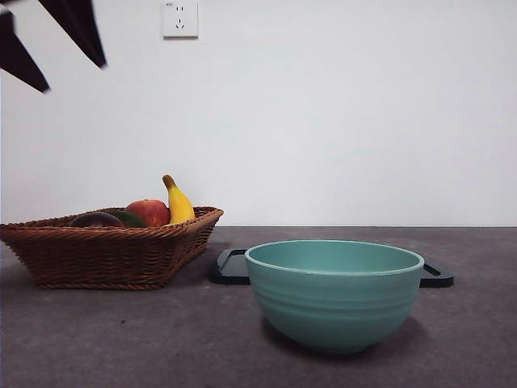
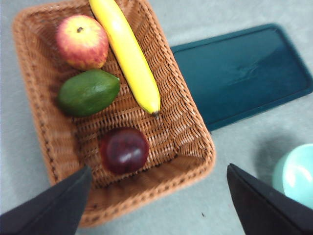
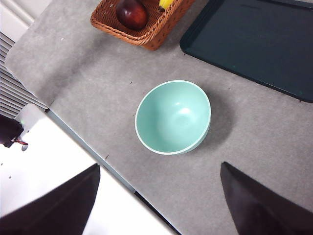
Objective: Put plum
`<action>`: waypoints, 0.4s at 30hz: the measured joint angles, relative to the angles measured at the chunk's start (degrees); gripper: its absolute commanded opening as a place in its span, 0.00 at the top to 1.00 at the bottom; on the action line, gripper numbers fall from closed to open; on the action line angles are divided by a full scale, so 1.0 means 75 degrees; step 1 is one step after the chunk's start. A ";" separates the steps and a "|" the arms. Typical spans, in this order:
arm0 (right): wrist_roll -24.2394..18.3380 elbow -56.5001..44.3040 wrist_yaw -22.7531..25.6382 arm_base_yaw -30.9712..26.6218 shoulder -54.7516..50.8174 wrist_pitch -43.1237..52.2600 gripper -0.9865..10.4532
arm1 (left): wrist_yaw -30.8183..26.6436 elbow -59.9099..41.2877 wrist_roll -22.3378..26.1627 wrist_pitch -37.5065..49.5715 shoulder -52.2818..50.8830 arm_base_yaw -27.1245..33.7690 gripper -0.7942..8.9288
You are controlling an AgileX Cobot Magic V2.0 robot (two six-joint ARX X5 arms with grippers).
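The plum [image 2: 124, 150] is dark maroon and glossy. It lies in a corner of the brown wicker basket [image 2: 190, 142], which stands at the left of the table in the front view [image 1: 105, 250]. There only the plum's top [image 1: 95, 220] shows over the rim. My left gripper [image 2: 157, 169] hangs open high above the basket, over the plum, holding nothing; its black tips show at the top left [image 1: 74, 78]. My right gripper [image 3: 160, 165] is open and empty, high up, off to one side of the teal bowl [image 3: 172, 117]. The plum [image 3: 131, 13] also shows in the right wrist view.
The basket also holds a red-yellow apple [image 2: 81, 41], a dark green fruit [image 2: 88, 92] and a banana [image 2: 127, 49]. A dark tray [image 2: 239, 73] lies flat beside the basket, behind the bowl [image 1: 334, 291]. The table's edge [image 3: 88, 147] runs near the bowl.
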 measured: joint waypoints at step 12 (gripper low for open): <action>0.0000 0.0000 0.0000 0.0000 0.0000 0.0000 0.57 | -0.0589 0.0189 0.0000 0.0017 0.1964 -0.0172 0.47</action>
